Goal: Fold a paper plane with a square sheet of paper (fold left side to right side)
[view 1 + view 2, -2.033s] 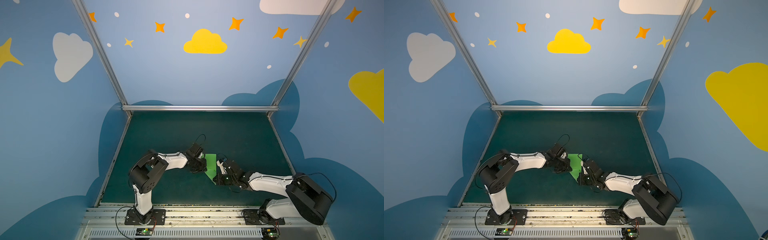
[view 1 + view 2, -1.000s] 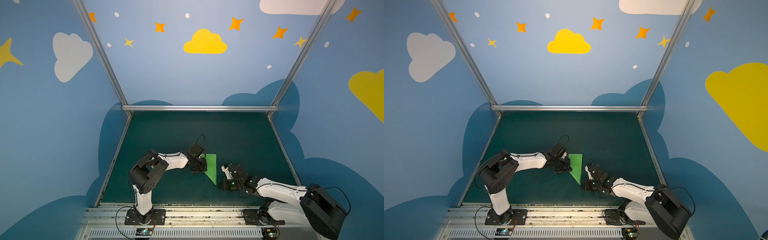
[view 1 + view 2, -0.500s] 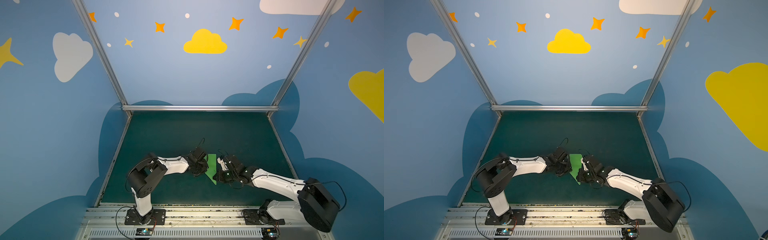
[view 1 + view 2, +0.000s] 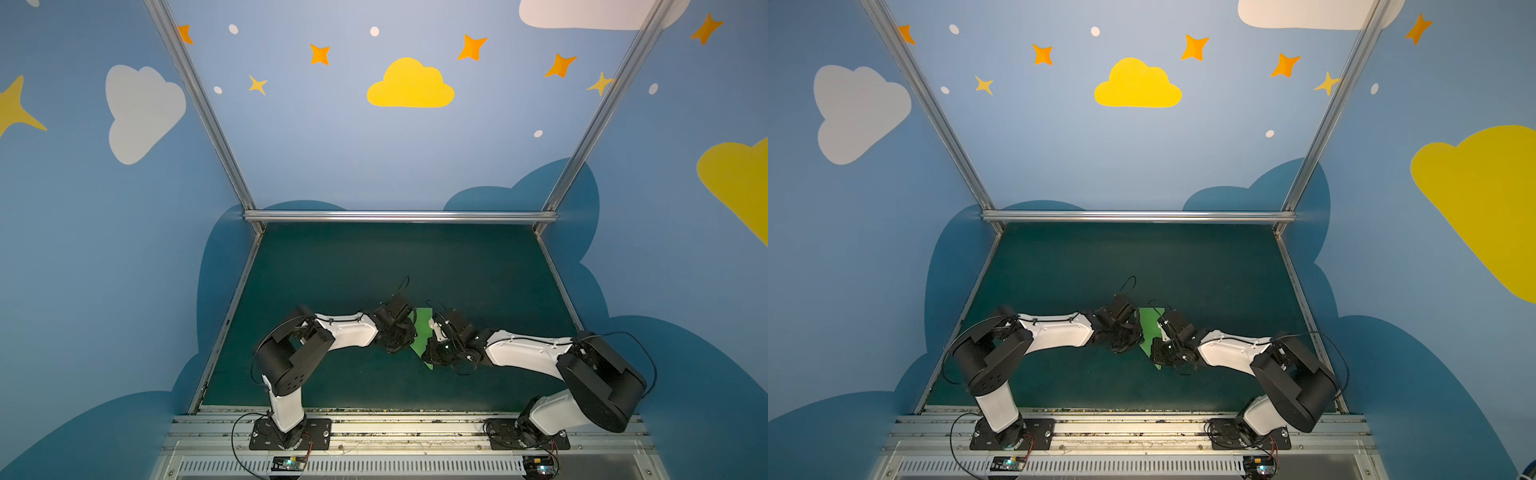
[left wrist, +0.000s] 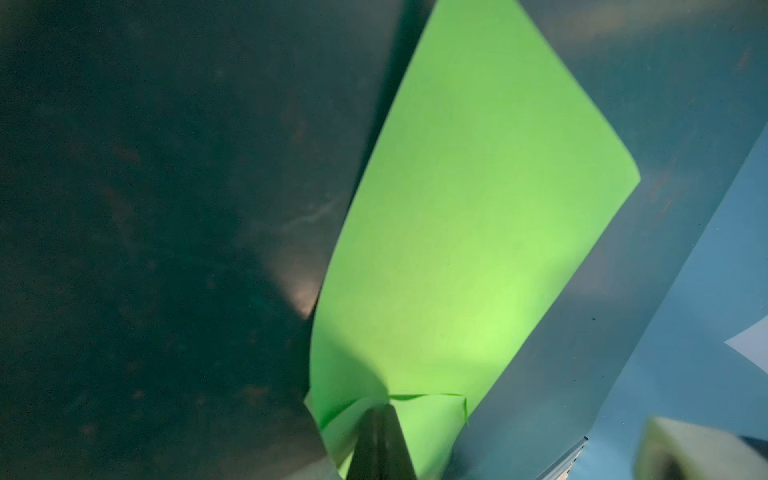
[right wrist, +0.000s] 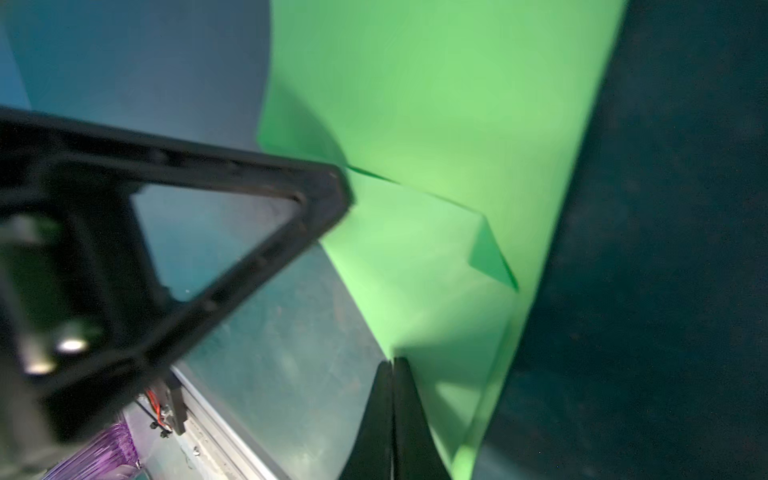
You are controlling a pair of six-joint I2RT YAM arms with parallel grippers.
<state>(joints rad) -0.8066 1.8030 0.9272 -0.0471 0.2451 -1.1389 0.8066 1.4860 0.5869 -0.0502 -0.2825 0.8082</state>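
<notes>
1 bright green sheet of paper [image 4: 420, 332] is lying on 1 dark teal bench [image 4: 374, 266]. 2 robot arms are reaching over it, the left arm [image 4: 345, 332] and the right arm [image 4: 528, 353]. Each is carrying 1 hand, making 2: the left hand [image 5: 383, 428] and the right hand [image 6: 392, 374]. 2 aluminium posts [image 4: 200, 104] and 1 crossbar [image 4: 399, 216] are framing the back wall. In a top view, 2 yellow clouds [image 4: 410, 85], 2 white clouds [image 4: 141, 110], 5 orange stars [image 4: 320, 54] and 3 yellow stars [image 4: 257, 85] are showing on the walls.
</notes>
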